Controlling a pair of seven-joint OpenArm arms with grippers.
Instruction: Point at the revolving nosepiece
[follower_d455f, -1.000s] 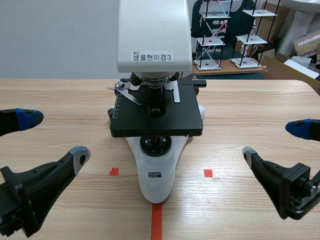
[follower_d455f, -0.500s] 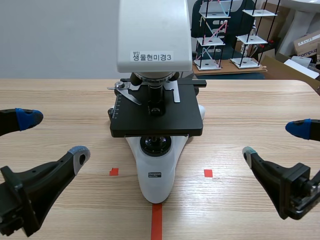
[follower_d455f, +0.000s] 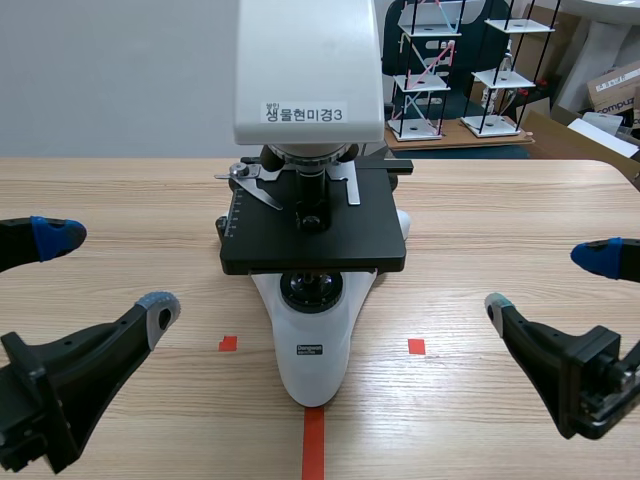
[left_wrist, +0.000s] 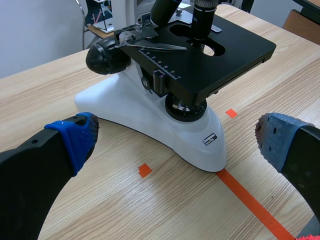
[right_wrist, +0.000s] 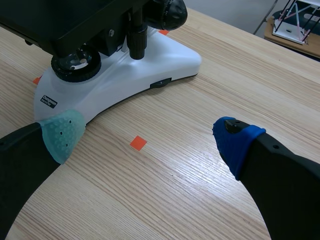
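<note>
The left gripper (follower_d455f: 110, 272) hangs low at the near left, its fingers wide apart and holding nothing. The right gripper (follower_d455f: 548, 284) hangs likewise at the near right, also spread and empty. Between them on the table (follower_d455f: 500, 200) stands the microscope (follower_d455f: 315, 345), its white foot on the red tape line. Beyond the foot is the black stage (follower_d455f: 370, 235). The nosepiece (follower_d455f: 305, 155) sits above the stage, under the white head, well apart from both grippers. Wire racks (follower_d455f: 430, 70) stand behind the table.

A wooden counter (follower_d455f: 120, 190) runs toward a grey wall (follower_d455f: 110, 70). Beyond its far edge, black-rod frame models (follower_d455f: 425, 70) stand on a low board (follower_d455f: 470, 135), with a cardboard box (follower_d455f: 612, 90) beside them.
</note>
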